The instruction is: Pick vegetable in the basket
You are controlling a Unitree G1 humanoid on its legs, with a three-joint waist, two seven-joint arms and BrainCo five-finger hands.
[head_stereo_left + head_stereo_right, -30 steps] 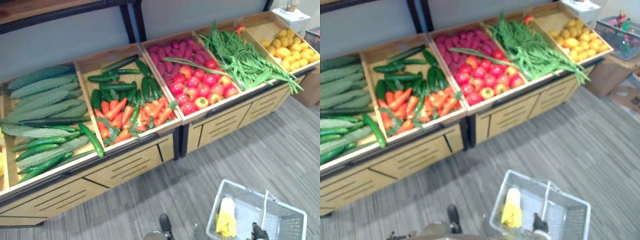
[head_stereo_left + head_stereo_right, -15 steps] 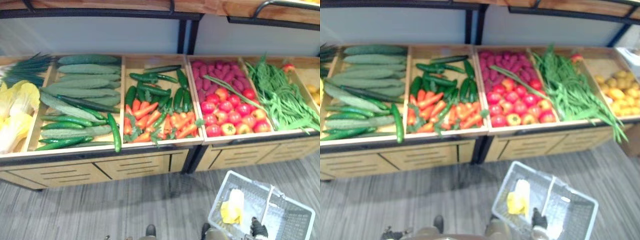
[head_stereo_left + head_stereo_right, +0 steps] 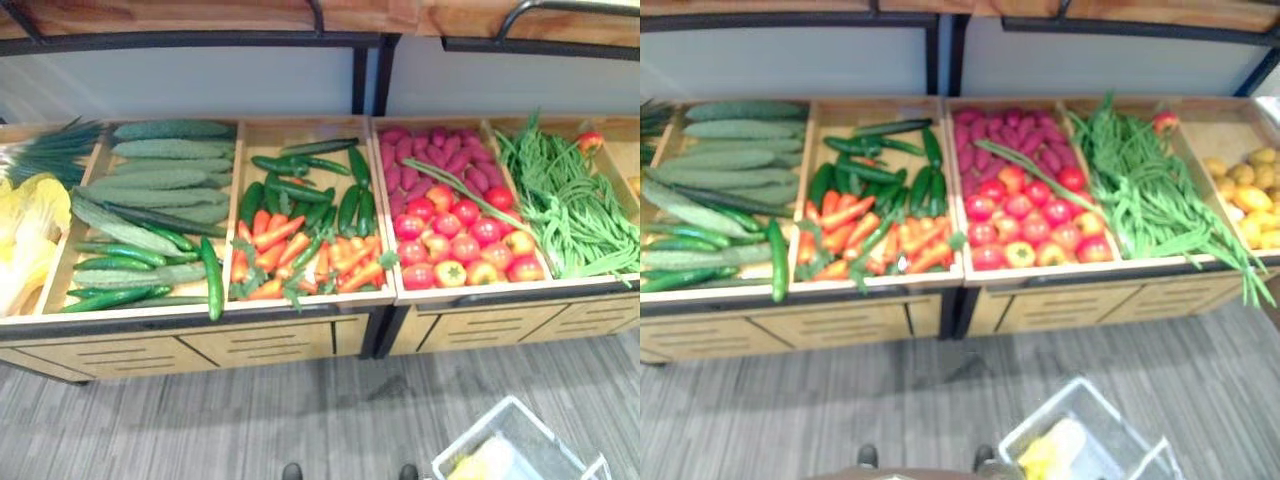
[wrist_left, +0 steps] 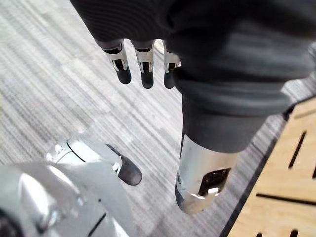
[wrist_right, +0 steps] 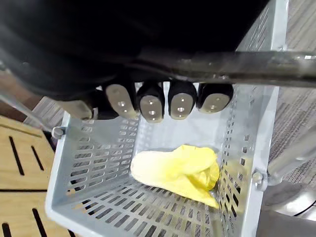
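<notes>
A grey plastic basket (image 5: 89, 163) hangs low at my right side, over the floor in front of the stand, and also shows at the bottom edge of the eye views (image 3: 520, 440). My right hand (image 5: 151, 104) is curled round its metal handle (image 5: 247, 64). One pale yellow leafy vegetable (image 5: 177, 170) lies on the basket's bottom (image 3: 1045, 455). My left hand (image 4: 146, 69) hangs over the striped floor with straight fingers and nothing in it.
A wooden stand of bins runs across in front: yellow leafy greens (image 3: 25, 235), long green gourds and cucumbers (image 3: 150, 190), carrots with dark cucumbers (image 3: 300, 250), tomatoes and purple roots (image 3: 455, 250), green beans (image 3: 570, 210), yellow fruit (image 3: 1250, 195). A shelf hangs above.
The camera has moved: the stand now sits squarer and the basket has slid to the bottom edge of the eye views. My right hand is still shut on the handle.
</notes>
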